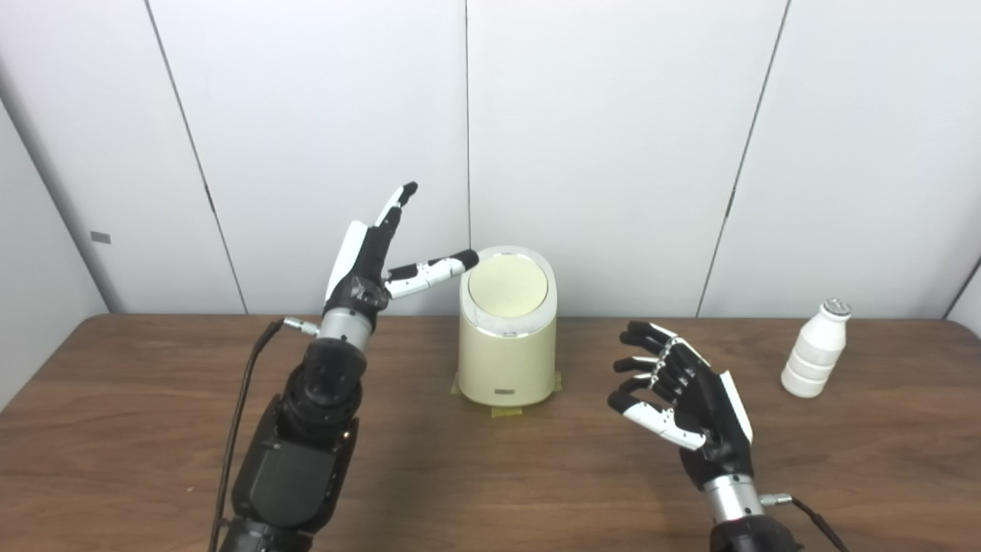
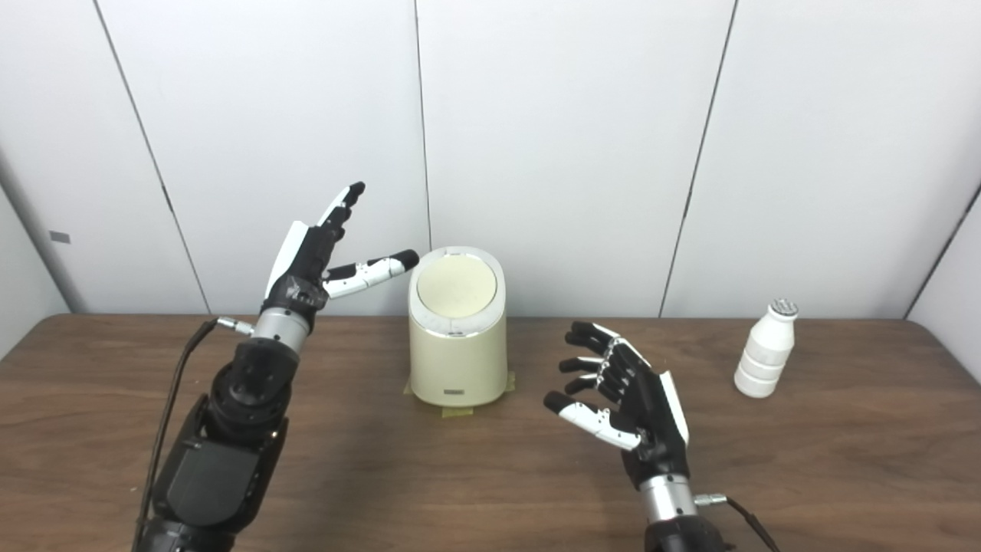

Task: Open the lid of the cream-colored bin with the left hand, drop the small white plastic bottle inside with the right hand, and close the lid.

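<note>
Left hand (image 1: 366, 264) raised, fingers (image 1: 398, 201) spread, empty — thumb tip at the closed lid (image 1: 507, 286) of the bin (image 1: 506, 360). Right hand (image 1: 686, 395) open, loosely curled, holding nothing. Bottle (image 1: 815, 349) upright on the desk (image 1: 490, 468), well right of those fingers.

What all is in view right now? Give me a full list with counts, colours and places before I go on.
Cream-colored plastic bin: one, cream, table centre toward the back, on yellowish tape patches; its round lid is shut.
Small white plastic bottle: one, white with a silvery cap, upright at back right of the table, untouched.
Brown wooden table: one, dark brown, fills the foreground.
White wall panels: several, white, behind the table.
Left hand: one, black and white, raised left of the bin, open, one fingertip close to the lid's rim; I cannot tell if it touches.
Right hand: one, black and white, open above the table between bin and bottle, holding nothing.
</note>
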Tool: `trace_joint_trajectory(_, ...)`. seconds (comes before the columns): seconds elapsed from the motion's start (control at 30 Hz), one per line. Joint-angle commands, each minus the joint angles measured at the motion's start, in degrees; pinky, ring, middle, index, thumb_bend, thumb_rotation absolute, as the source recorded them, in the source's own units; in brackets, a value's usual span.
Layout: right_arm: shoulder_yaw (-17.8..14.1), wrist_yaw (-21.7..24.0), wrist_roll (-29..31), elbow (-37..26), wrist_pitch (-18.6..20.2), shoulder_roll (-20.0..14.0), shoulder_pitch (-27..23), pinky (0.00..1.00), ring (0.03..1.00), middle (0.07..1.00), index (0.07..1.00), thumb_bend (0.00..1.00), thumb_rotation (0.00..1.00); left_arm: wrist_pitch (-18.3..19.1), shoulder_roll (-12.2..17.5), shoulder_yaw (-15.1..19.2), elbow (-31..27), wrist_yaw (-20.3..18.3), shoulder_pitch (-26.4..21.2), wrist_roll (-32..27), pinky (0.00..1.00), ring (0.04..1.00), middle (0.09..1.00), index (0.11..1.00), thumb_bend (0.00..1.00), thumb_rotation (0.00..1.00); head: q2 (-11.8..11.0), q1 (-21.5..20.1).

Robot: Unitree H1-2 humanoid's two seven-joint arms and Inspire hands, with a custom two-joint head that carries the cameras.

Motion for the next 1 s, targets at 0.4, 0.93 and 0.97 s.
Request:
trace_joint_trajectory(0.4,0.26,-0.37,0.08,-2.22,-1.89,0.38,-2.35,0.47,0.615,0.745,0.728,0.74,0.26,-1.59,1.64,-5.57,5.71,1.56,-5.14,9.34,1.0,1.0,1.0,1.0,0.99,0.25,0.31,-0.49)
trace_joint_trajectory(0.93,0.72,-1.44,-1.81,-3.65,-1.44,0.96,-1.92,0.46,0.615,0.743,0.731,0.71,0.26,-0.62,1.32,-7.74,10.01,3.27,-7.38,15.21,0.94,1.0,1.0,1.0,0.94,0.23,0.61,-1.34)
trace_joint_trajectory(0.97,0.7,-1.51,-1.93,-3.56,-1.55,0.99,-1.92,0.46,0.614,0.742,0.733,0.71,0.26,-0.49,1.23,-7.84,10.42,3.49,-7.56,15.38,0.93,1.0,1.0,1.0,0.94,0.24,0.61,-1.38)
